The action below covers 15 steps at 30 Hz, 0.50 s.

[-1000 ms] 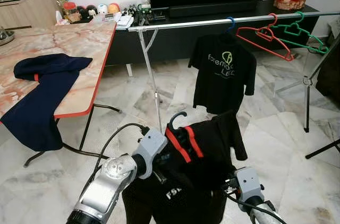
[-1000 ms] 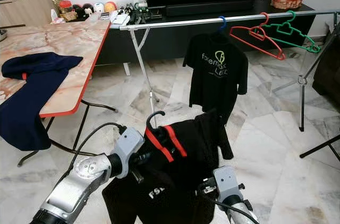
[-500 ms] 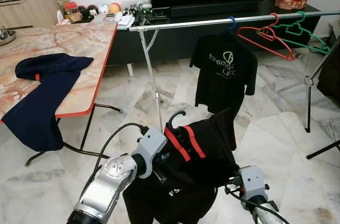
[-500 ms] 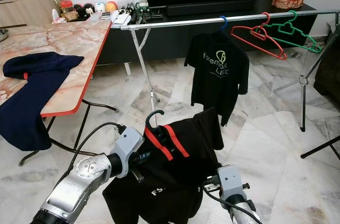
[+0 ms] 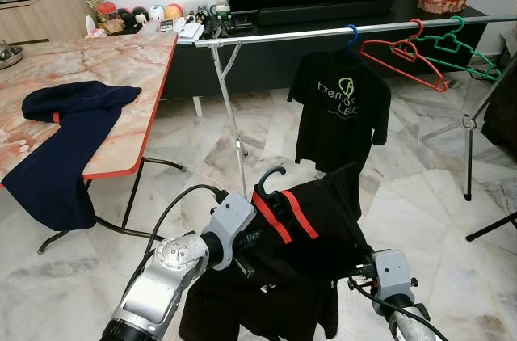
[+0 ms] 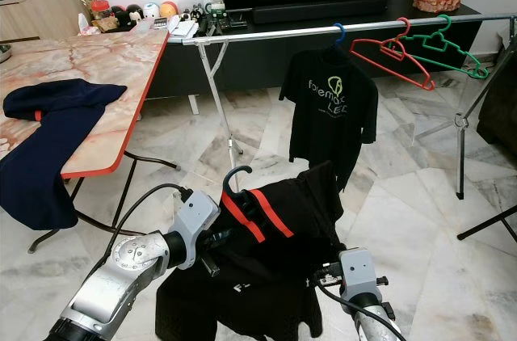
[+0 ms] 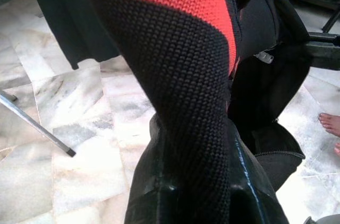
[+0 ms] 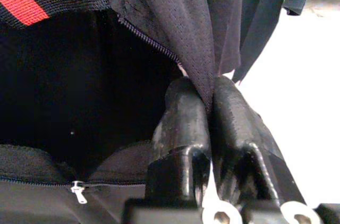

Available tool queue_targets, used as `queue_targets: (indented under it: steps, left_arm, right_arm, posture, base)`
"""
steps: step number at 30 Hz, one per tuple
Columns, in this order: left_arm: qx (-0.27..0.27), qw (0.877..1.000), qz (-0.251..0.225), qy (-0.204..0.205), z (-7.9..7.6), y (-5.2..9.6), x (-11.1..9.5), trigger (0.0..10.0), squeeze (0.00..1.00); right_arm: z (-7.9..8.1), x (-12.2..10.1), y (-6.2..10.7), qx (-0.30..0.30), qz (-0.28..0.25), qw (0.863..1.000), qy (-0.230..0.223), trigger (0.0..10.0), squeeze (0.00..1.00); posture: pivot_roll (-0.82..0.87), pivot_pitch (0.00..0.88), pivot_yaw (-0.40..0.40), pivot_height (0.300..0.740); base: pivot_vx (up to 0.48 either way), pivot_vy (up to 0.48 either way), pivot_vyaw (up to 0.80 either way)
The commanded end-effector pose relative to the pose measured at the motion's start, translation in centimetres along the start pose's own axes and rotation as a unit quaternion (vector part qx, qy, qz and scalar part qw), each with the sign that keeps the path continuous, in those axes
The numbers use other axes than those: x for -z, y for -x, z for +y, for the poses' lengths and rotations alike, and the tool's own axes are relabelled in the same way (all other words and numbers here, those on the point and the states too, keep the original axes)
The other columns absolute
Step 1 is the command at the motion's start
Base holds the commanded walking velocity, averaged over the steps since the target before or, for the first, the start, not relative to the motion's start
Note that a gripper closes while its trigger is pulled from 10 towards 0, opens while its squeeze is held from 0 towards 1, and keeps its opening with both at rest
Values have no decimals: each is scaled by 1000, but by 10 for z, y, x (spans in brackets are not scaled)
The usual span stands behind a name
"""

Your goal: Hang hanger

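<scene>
Two grippers hold one black jacket (image 5: 311, 232) with a red collar stripe, low at 6 o'clock before the robot. The left gripper (image 7: 196, 192) has its fingers clamped on the collar beside the dark hanger (image 5: 269, 180) hook; the right gripper (image 8: 210, 112) pinches the jacket's thin front edge. The rail (image 5: 323, 32) runs across at 12 o'clock, carrying a black T-shirt (image 5: 339, 111) and, toward 2 o'clock, a red hanger (image 5: 400, 54) and a green hanger (image 5: 460, 48). A navy garment (image 5: 60, 139) drapes off the bench (image 5: 121, 66) at 10 o'clock.
</scene>
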<state>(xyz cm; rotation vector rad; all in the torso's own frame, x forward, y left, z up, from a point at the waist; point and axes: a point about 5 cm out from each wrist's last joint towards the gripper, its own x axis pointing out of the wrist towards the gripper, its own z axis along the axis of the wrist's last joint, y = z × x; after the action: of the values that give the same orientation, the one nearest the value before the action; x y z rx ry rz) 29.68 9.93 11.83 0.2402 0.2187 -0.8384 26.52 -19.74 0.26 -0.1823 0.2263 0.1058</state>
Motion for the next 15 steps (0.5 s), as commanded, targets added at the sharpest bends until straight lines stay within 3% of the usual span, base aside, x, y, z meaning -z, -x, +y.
queue_targets:
  steps: [1, 2, 4, 5, 7, 10, 13, 15]
  left_arm:
    - [12, 999, 17, -34, 5, 11, 3, 10000, 0]
    - [40, 994, 69, -73, 9, 25, 18, 10000, 0]
    - [46, 991, 92, -90, 12, 30, 24, 10000, 0]
    - [47, 984, 122, -122, 17, 34, 30, 10000, 0]
    - [37, 981, 137, -131, 20, 35, 34, 10000, 0]
    - [34, 982, 134, -129, 20, 34, 35, 10000, 0]
    - [79, 989, 95, -87, 12, 39, 27, 10000, 0]
    - [86, 989, 90, -83, 12, 41, 25, 10000, 0]
  right_arm:
    - [-8, -1, 0, 20, -4, 1000, -7, 0, 0]
    - [-17, -5, -1, 33, -10, 999, -6, 0, 0]
    - [-20, -7, -1, 38, -12, 999, -6, 0, 0]
    - [-22, -7, -2, 40, -13, 999, -5, 0, 0]
    - [-23, -8, -2, 42, -14, 999, -4, 0, 0]
    - [-24, -8, -2, 43, -14, 999, -3, 0, 0]
    - [-26, -7, -1, 45, -11, 999, -2, 0, 0]
    - [-26, -7, -1, 46, -10, 999, -2, 0, 0]
  posture:
    - [-5, 61, 58, 740]
    - [-1, 60, 57, 740]
    - [1, 61, 56, 740]
    - [0, 60, 55, 740]
    - [0, 60, 56, 740]
    - [-4, 60, 55, 740]
    - [-6, 61, 53, 740]
    - [-4, 61, 53, 740]
  base:
    - [0, 0, 0]
    - [0, 0, 0]
    - [0, 0, 0]
    - [0, 0, 0]
    - [0, 0, 0]
    - [0, 0, 0]
    - [0, 0, 0]
    - [0, 0, 0]
